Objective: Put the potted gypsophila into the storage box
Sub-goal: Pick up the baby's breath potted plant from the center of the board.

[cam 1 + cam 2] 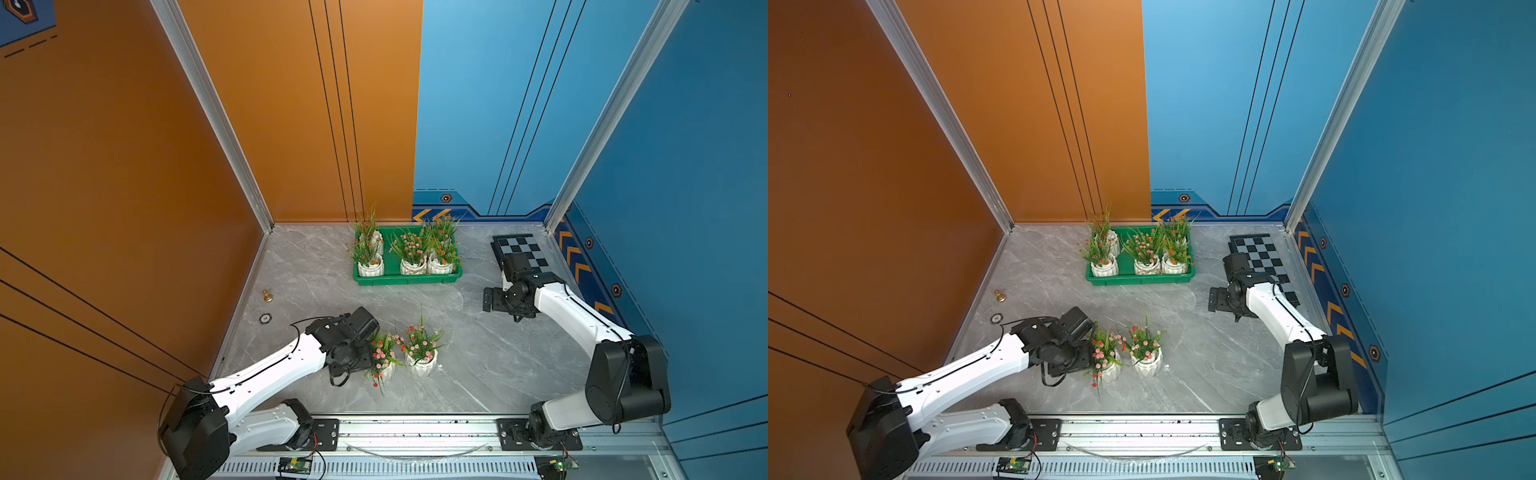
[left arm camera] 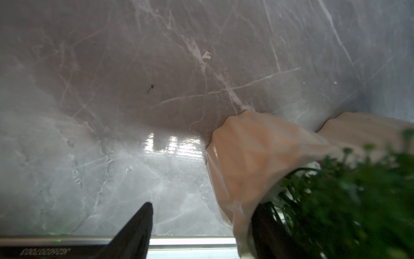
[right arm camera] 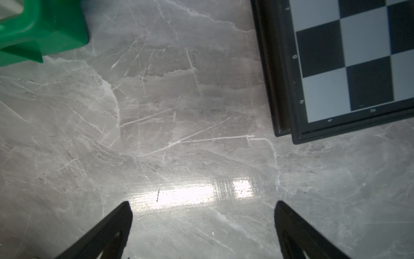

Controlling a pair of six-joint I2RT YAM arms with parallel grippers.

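- At back of grey marble table (image 1: 498,353), green tray (image 1: 407,280) is sitting w/ five white flower pots (image 1: 371,268) standing upright inside.
- Two more pots are standing on table near front, side by side, well apart from tray: left pot (image 1: 386,371) and right pot (image 1: 422,365).
- Left gripper (image 2: 202,205) is reaching at left pot w/ fingers partly open. One finger is lying against pot's rim among leaves, other is sitting clear of pot, so it's gripping nothing.
- Right gripper (image 3: 202,201) is hovering wide open & empty over table btwn tray and chessboard (image 1: 521,247).
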